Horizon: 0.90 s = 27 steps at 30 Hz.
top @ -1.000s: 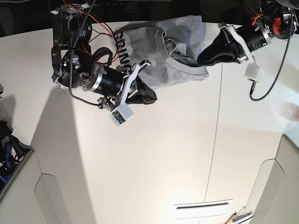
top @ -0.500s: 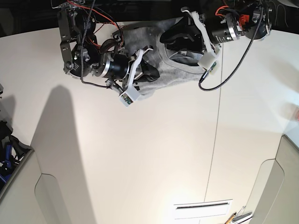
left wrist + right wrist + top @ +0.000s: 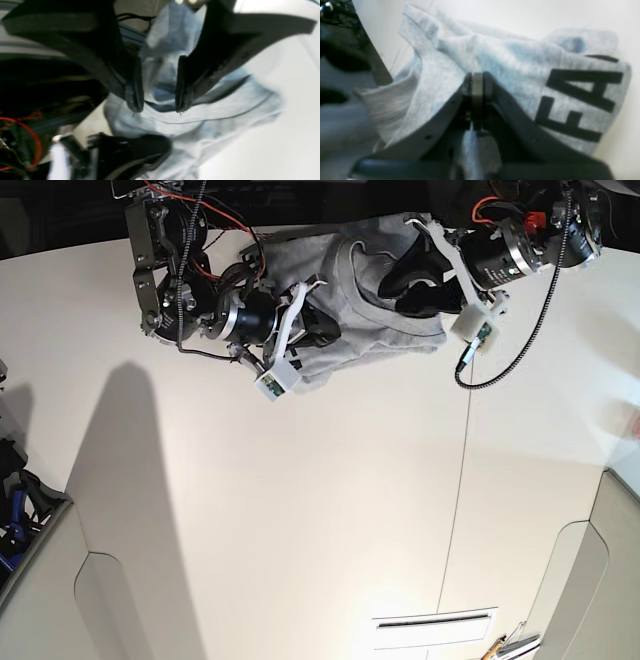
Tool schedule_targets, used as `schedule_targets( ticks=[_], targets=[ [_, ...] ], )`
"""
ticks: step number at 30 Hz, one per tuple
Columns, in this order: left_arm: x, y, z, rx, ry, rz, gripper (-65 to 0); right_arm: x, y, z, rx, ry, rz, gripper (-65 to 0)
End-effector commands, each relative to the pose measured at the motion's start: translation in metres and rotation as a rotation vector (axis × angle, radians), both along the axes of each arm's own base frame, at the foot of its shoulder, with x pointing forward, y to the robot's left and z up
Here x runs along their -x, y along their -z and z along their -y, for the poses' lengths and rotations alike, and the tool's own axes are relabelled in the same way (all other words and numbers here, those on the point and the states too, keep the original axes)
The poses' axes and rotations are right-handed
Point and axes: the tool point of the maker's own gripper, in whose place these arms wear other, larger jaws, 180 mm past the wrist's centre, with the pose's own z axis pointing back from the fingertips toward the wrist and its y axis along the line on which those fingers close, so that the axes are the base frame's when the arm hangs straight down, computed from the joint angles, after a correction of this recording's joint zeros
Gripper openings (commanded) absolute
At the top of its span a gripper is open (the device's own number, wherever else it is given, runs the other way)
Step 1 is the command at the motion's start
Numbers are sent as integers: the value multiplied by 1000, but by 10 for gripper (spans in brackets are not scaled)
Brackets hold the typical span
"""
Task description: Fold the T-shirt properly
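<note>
My right gripper (image 3: 477, 86) is clamped on a fold of the T-shirt (image 3: 375, 300), bunched at the table's (image 3: 320, 510) far edge — the left gripper (image 3: 158, 97) sits parted over the collar, though the view is blurry.

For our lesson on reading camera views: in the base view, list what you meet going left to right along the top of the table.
Right end effector, shut on the cloth → bunched T-shirt → left end effector, open over the shirt → left wrist camera → bare table.
</note>
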Motion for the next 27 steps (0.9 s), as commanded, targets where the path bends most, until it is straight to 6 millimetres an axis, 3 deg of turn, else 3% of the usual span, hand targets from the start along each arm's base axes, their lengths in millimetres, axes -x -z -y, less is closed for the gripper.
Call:
schedule_targets(
  ticks=[1, 7, 12, 17, 20, 24, 27],
  targets=[
    [-4, -9, 3, 12, 6, 41, -405, -7, -11, -4, -35, 5, 31, -650],
    [2, -2, 6, -12, 28, 20, -405, -7, -11, -4, -37, 6, 33, -650],
    [18, 19, -4, -129, 69, -68, -405, -7, -11, -4, -37, 7, 33, -650],
    [33, 39, -32, -285, 48, -123, -405, -7, -11, -4, -37, 7, 33, -650],
    [31, 47, -56, -394, -12, -145, -405, -7, -12, -4, -38, 7, 34, -650],
    [19, 41, -77, -437, -93, -107, -405, -7, -19, -9, -86, 6, 28, -650],
    [9, 22, -87, -435, -136, -49, -405, -11, -36, -14, -133, -5, 51, -650]
  ],
)
